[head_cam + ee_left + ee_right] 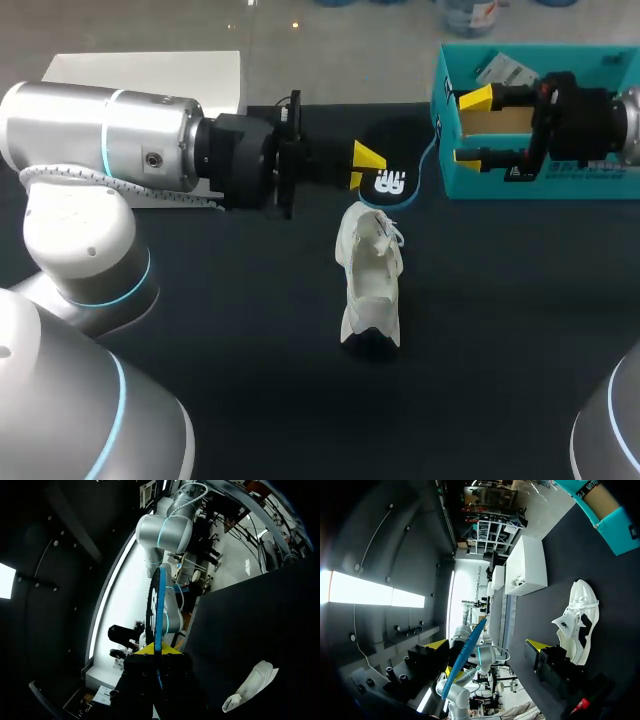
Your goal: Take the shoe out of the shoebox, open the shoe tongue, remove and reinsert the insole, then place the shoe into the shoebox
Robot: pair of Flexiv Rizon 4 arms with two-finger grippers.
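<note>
One shoe (pixel 370 285) lies mid-table (pixel 250 340), out of the shoebox (pixel 580 185) at the far right corner. Insole (pixel 393 175) removed, clamped in left gripper (pixel 366 165). Right gripper (pixel 472 128) fingers apart, empty. Outstanding: reinsertion, reboxing.

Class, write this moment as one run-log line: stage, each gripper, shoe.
stage: insole out of shoe | left gripper: shut on insole | right gripper: open, at shoebox | shoe: on table, outside shoebox

I see a white box (pixel 150 72) sitting at the far left of the black table (pixel 250 360).
</note>
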